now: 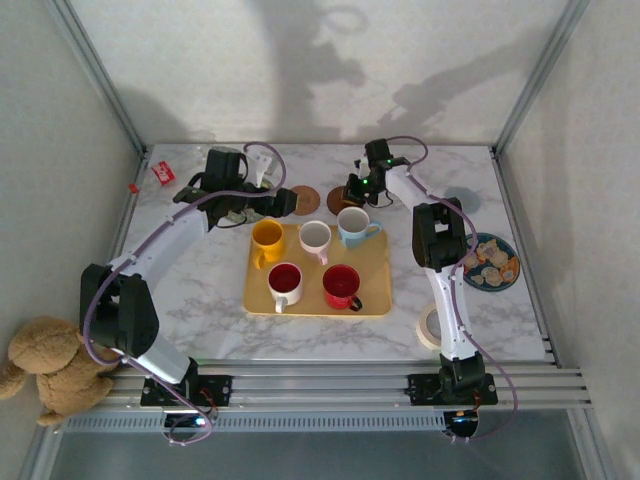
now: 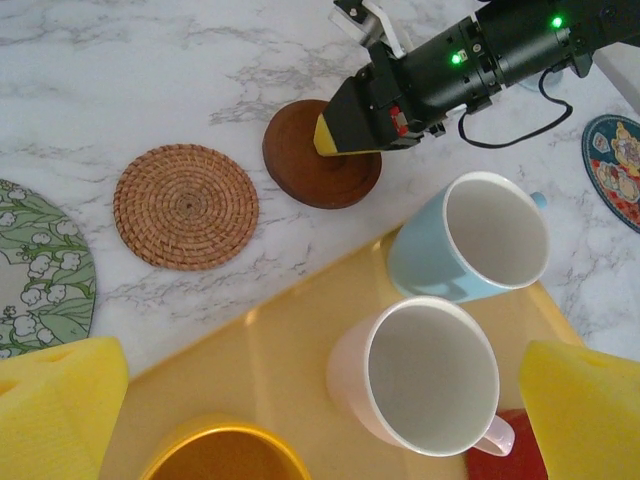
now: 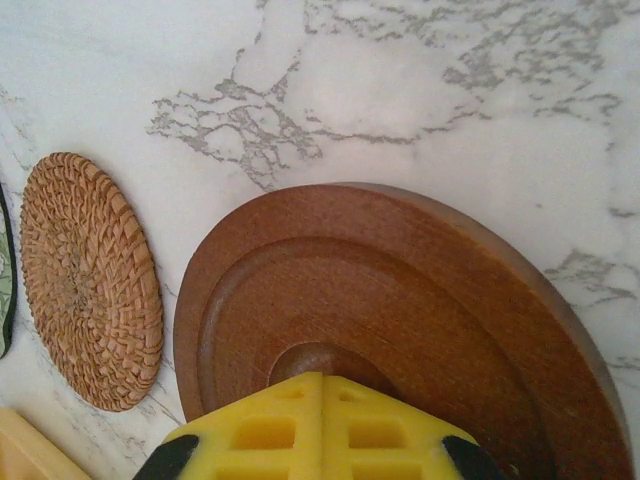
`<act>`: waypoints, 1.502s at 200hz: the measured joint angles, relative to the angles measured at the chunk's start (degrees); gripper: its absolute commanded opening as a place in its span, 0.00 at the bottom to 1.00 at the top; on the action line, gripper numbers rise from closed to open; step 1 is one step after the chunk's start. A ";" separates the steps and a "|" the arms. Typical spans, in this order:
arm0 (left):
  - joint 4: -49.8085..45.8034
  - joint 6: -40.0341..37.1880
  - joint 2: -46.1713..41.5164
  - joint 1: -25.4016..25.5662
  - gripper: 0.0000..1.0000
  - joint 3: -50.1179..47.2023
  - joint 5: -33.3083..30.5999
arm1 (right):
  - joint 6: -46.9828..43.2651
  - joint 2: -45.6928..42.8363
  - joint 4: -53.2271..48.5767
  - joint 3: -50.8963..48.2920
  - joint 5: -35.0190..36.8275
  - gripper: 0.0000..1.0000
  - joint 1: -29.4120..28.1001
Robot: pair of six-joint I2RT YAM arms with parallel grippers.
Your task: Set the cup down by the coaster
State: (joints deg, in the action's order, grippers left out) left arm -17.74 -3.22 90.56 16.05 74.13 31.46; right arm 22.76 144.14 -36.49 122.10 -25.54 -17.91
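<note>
Several cups stand on a yellow tray point(image 1: 375, 300): yellow point(image 1: 266, 238), pale pink point(image 1: 315, 237), light blue point(image 1: 352, 226) and two red ones in front. My left gripper point(image 2: 320, 420) hangs open over the tray's back edge. The pale pink cup point(image 2: 430, 375) stands upright between its yellow pads point(image 2: 60, 410), untouched and nearer the right pad. Behind the tray lie a wooden coaster point(image 2: 310, 165) and a wicker coaster point(image 2: 186, 206). My right gripper point(image 3: 322, 385) is shut and empty. Its tip rests on the wooden coaster point(image 3: 400, 300), near the middle.
A green floral mat point(image 2: 40, 270) lies left of the wicker coaster point(image 3: 90, 280). At the right are a blue patterned mat and a tape roll point(image 1: 430, 325). A red packet point(image 1: 163, 173) lies at the back left, and a teddy bear point(image 1: 50, 365) sits off the table's near left.
</note>
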 measured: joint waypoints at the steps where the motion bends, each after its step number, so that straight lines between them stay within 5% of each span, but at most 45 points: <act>1: 0.00 0.00 0.00 0.00 1.00 0.00 0.00 | 0.00 0.00 0.00 0.00 0.00 0.02 0.00; 190: 0.28 -1.51 -1.64 0.00 1.00 -0.11 -0.02 | -2.01 -1.57 -9.51 10.32 1.55 0.16 0.04; 300: 0.76 -6.12 -7.15 0.00 1.00 0.81 0.02 | -5.99 -32.50 -13.38 -4.94 10.21 0.56 1.60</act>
State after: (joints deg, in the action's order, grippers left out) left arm -16.97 -9.34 83.42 16.05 74.94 31.48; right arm 16.78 111.63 -49.87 117.16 -15.33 -16.32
